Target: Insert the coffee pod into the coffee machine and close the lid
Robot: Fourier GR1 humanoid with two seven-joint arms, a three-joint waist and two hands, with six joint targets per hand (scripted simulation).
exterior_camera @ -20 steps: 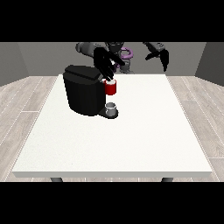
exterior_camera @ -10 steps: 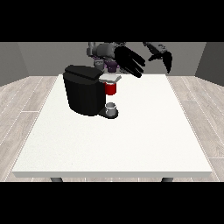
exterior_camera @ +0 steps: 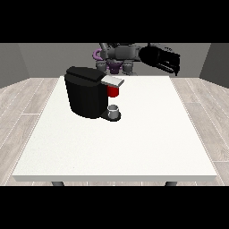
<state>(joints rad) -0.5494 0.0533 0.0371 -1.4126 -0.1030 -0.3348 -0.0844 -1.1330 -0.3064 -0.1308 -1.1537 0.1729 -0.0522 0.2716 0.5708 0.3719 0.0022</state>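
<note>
The black coffee machine [exterior_camera: 87, 94] stands on the white table [exterior_camera: 147, 134], left of centre. Its grey lid [exterior_camera: 112, 81] lies flat over the red pod holder [exterior_camera: 113, 91]. No coffee pod shows on its own. A small grey cup [exterior_camera: 114, 111] sits on the machine's base. Both black hands hang close together in the air at the back right, well clear of the machine. The hand that shows nearer the middle [exterior_camera: 152, 56] overlaps the hand at the view's right [exterior_camera: 172, 63]. Their fingers look straight and hold nothing.
The robot's grey and purple body [exterior_camera: 117, 57] stands behind the table's far edge. The table's front and right parts are bare white surface, and wooden floor surrounds the table.
The hand that was over the machine's lid has risen and swung away towards the view's right, ending beside the other hand. The lid has come down and the machine has not moved.
</note>
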